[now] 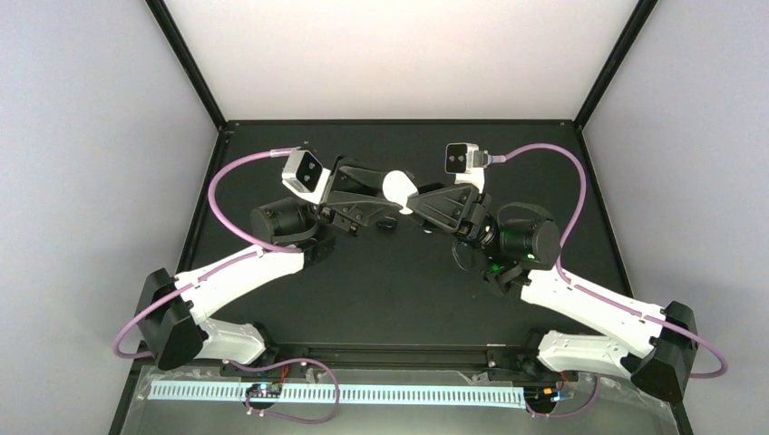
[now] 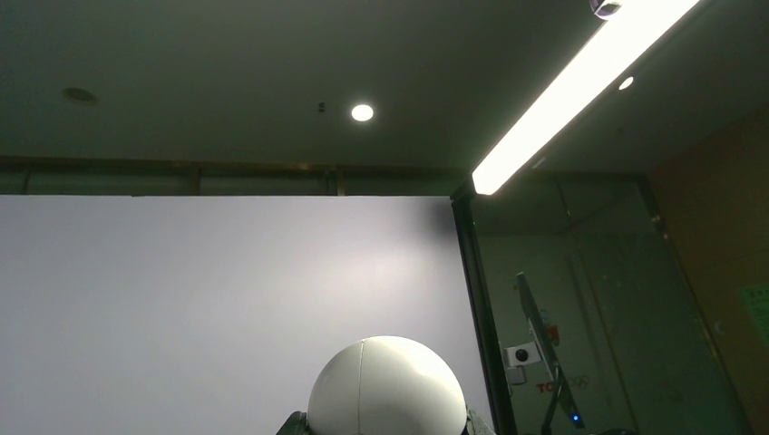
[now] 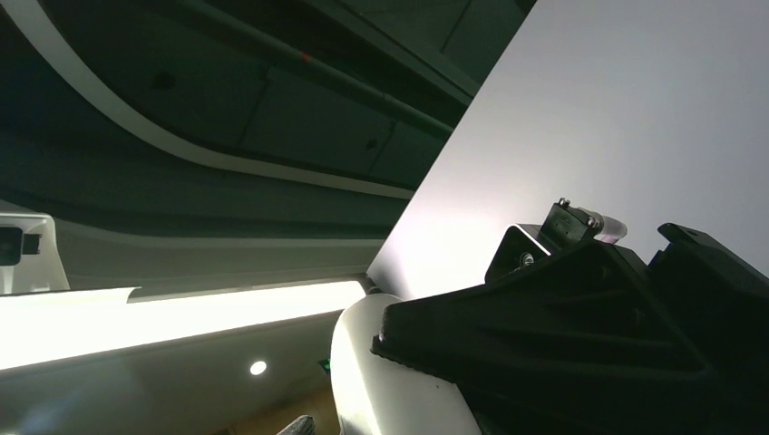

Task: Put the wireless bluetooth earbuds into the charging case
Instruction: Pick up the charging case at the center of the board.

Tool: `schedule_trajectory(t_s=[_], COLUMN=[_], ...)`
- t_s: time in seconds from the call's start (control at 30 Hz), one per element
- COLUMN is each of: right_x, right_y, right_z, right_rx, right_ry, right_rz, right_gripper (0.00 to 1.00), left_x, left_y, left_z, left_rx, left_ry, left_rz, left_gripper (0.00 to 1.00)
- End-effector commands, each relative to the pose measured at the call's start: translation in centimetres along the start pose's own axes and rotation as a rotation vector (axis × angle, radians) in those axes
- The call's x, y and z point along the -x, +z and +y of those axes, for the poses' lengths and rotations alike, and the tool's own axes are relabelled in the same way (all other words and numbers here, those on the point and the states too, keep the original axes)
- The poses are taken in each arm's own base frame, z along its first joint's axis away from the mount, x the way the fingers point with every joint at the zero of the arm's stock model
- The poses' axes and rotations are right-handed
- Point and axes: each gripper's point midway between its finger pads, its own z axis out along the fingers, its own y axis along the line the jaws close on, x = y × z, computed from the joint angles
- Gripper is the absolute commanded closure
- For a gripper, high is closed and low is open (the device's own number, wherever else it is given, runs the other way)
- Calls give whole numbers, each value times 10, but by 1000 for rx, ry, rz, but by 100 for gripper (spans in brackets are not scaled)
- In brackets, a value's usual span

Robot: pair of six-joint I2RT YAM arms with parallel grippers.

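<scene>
Two grippers, the left gripper (image 1: 390,194) and the right gripper (image 1: 420,205), meet tip to tip in the middle of the top view, above the flat black table (image 1: 363,290). Between them sits the charging case (image 1: 399,188). It is white, smooth and round like an egg.

The left wrist view looks up at the ceiling. The case fills the bottom middle of that frame. It looks like a shiny ball with a thin line running down its front. Two gray fingertips (image 2: 295,422) peek out at its left and right sides, so the left gripper is pinching the case.

From the right wrist, the white case curves up at the bottom middle, partly behind the blocky black body of the left gripper. Only a tiny gray bit of a finger (image 3: 299,424) shows at the bottom edge, so I cannot tell how the right gripper's fingers are set.

None of the views shows the earbuds clearly enough to pick out.
</scene>
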Motion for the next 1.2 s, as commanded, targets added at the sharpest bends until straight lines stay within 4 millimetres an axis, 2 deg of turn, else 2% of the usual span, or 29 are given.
schedule_trajectory(t_s=[0.0, 0.17, 0.4, 0.53, 0.77, 0.97, 1.03, 1.1, 1.13, 1.17], right_x=[12, 16, 19, 20, 18, 14, 11, 6, 3, 0], right_y=[-10, -12, -16, -19, -23, -22, -23, -27, -30, -34], right_z=[40, 40, 45, 44, 42, 40, 39, 38, 27, 25], right_rx=[148, 123, 139, 134, 112, 64, 26, -29, -120, -196], right_ry=[-36, -54, -60, -67, -92, -138, -170, -235, -270, -344], right_rz=[-81, -105, -134, -143, -144, -118, -101, -71, -38, -8], right_gripper=[57, 56, 68, 76, 83, 85, 86, 86, 86, 85], left_x=[15, 13, 10, 10, 6, 0, 12, 13, 14, 16], left_y=[3, 4, 5, 5, 1, -7, -12, -18, -24, -30], left_z=[-12, -14, -19, -23, -24, -18, -26, -23, -20, -15], left_rx=[-54, -57, -74, -80, -62, -14, 9, 74, 123, 185], left_ry=[84, 85, 93, 99, 111, 121, 153, 171, 174, 175], left_rz=[-58, -53, -43, -41, -23, -35, -53, -34, -18, -3], left_gripper=[90, 90, 89, 83, 54, 3, 1, 1, 1, 1])
